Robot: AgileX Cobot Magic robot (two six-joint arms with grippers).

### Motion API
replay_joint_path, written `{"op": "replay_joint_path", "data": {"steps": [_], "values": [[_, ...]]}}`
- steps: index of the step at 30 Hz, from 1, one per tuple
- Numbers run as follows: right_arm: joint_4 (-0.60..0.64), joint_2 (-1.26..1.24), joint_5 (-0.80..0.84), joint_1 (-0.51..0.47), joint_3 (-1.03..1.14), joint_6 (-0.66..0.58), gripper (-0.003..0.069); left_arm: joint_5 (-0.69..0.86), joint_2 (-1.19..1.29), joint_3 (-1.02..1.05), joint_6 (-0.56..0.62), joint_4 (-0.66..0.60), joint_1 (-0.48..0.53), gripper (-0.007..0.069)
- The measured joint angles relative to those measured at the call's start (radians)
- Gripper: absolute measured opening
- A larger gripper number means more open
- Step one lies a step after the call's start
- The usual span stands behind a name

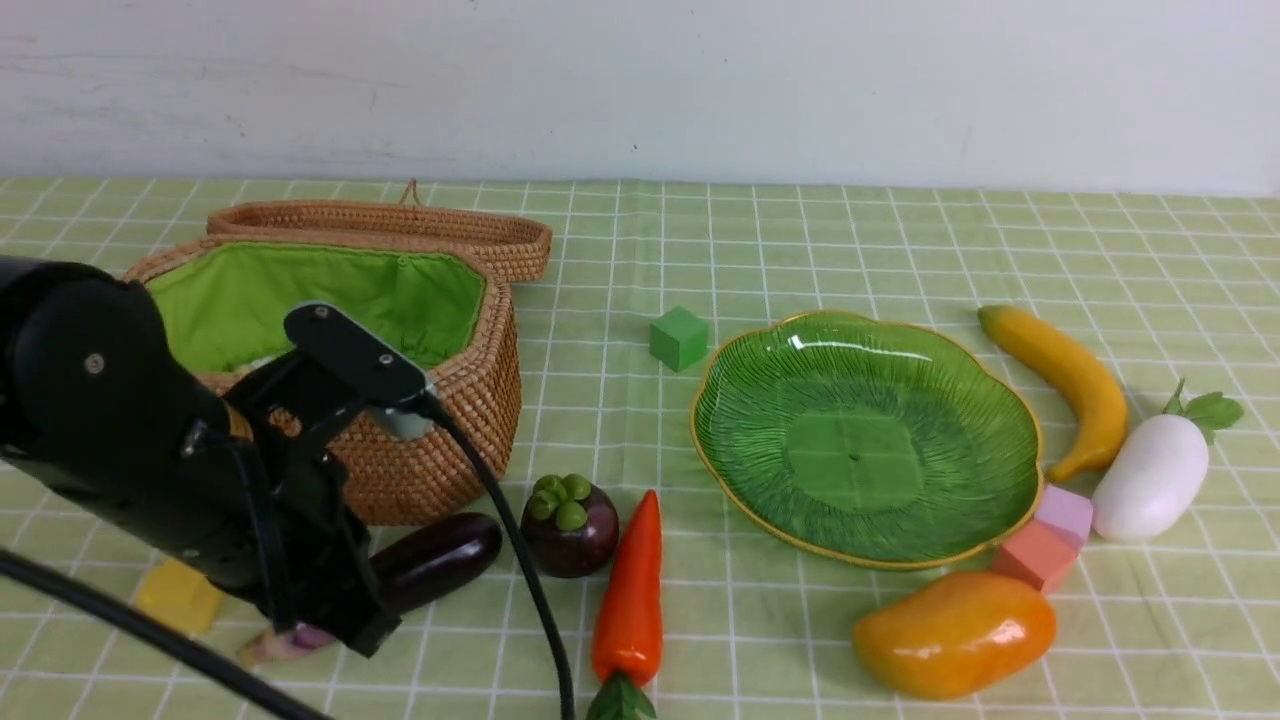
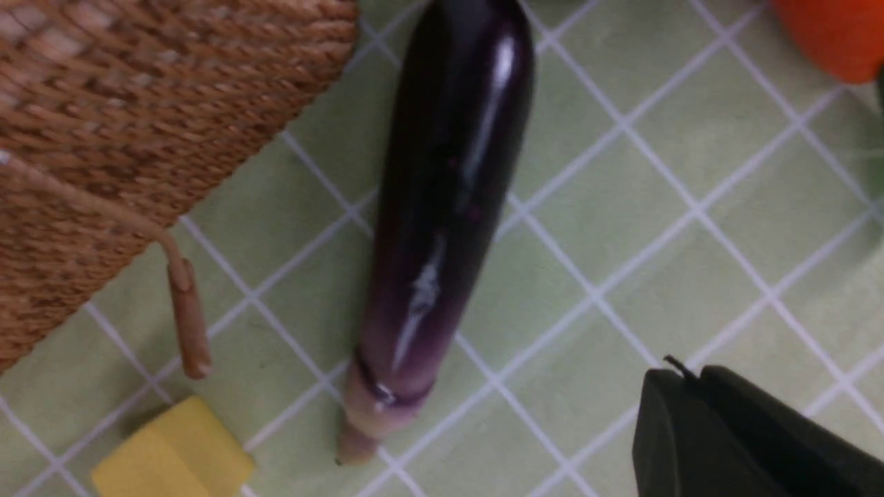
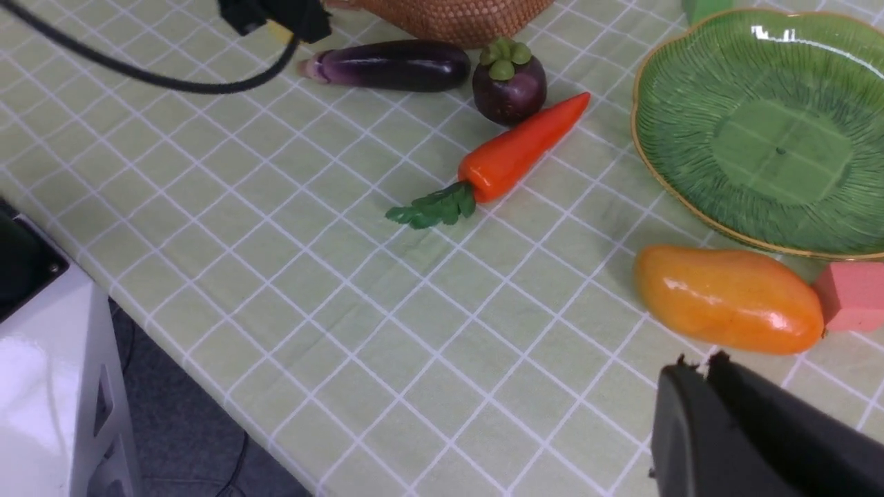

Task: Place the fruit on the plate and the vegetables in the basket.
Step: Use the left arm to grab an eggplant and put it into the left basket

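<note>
The wicker basket (image 1: pixel 440 440) stands open at the left, showing its green lining. In front of it lie the eggplant (image 1: pixel 440 560), the mangosteen (image 1: pixel 570 525) and the carrot (image 1: pixel 630 595). My left gripper (image 1: pixel 340 630) hangs shut and empty over the eggplant's stem end; in the left wrist view its tips (image 2: pixel 680 376) sit beside the eggplant (image 2: pixel 449 193), apart from it. The green plate (image 1: pixel 865 440) is empty, with the banana (image 1: pixel 1065 385) and radish (image 1: pixel 1150 480) at its right and the mango (image 1: pixel 955 632) in front. My right gripper (image 3: pixel 694 366) is shut, near the mango (image 3: pixel 725 300).
A green cube (image 1: pixel 679 338) sits at the back left of the plate, two pink blocks (image 1: pixel 1050 535) touch its front right rim, and a yellow block (image 1: pixel 180 597) lies by the eggplant's stem. The basket lid (image 1: pixel 400 225) leans back. The table's near edge and a white cabinet (image 3: pixel 48 386) show in the right wrist view.
</note>
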Motion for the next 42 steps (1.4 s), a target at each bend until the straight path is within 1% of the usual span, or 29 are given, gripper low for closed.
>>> {"op": "replay_joint_path", "data": {"steps": [2,3,4,5,7,8,11,13,17,19,29,32,36,42], "values": [[0.0,0.0,-0.021,0.018,0.0,-0.003,0.0038,-0.033,0.031,0.0,0.03,0.003,0.008,0.0129],[0.002,0.0,-0.04,0.026,0.0,-0.01,0.004,-0.049,0.048,0.0,0.053,0.003,0.009,0.018],[0.006,0.0,-0.052,0.028,0.0,-0.018,0.004,-0.057,0.059,0.0,0.065,0.003,0.009,0.0206],[0.015,0.0,-0.079,0.032,0.0,-0.033,0.0041,-0.074,0.072,0.0,0.089,0.003,0.009,0.026],[0.032,0.0,-0.121,0.034,0.0,-0.059,0.0041,-0.099,0.095,0.0,0.122,0.003,0.009,0.0328],[0.047,0.0,-0.159,0.034,0.0,-0.074,0.0043,-0.118,0.109,0.0,0.134,0.003,0.009,0.0379],[0.084,0.0,-0.216,0.034,0.0,-0.096,0.0044,-0.162,0.139,0.0,0.147,0.007,0.009,0.0447],[0.103,0.0,-0.238,0.034,0.0,-0.107,0.0046,-0.195,0.161,0.0,0.148,0.023,0.009,0.0469],[0.123,0.0,-0.242,0.034,0.0,-0.124,0.0052,-0.299,0.21,0.0,0.135,0.054,0.009,0.0482],[0.123,0.0,-0.242,0.034,0.0,-0.124,0.0054,-0.324,0.235,0.0,0.128,0.061,0.009,0.0484],[0.124,0.0,-0.242,0.034,0.0,-0.124,0.0057,-0.35,0.336,0.0,0.123,0.094,0.009,0.0485],[0.125,0.0,-0.242,0.034,0.0,-0.125,0.0061,-0.354,0.346,-0.001,0.121,0.099,0.009,0.0467],[0.125,0.0,-0.242,0.034,0.0,-0.125,0.0062,-0.349,0.347,-0.002,0.121,0.098,0.009,0.038],[0.125,0.0,-0.242,0.034,0.0,-0.125,0.0067,-0.322,0.348,-0.006,0.121,0.098,0.009,0.0379]]}}
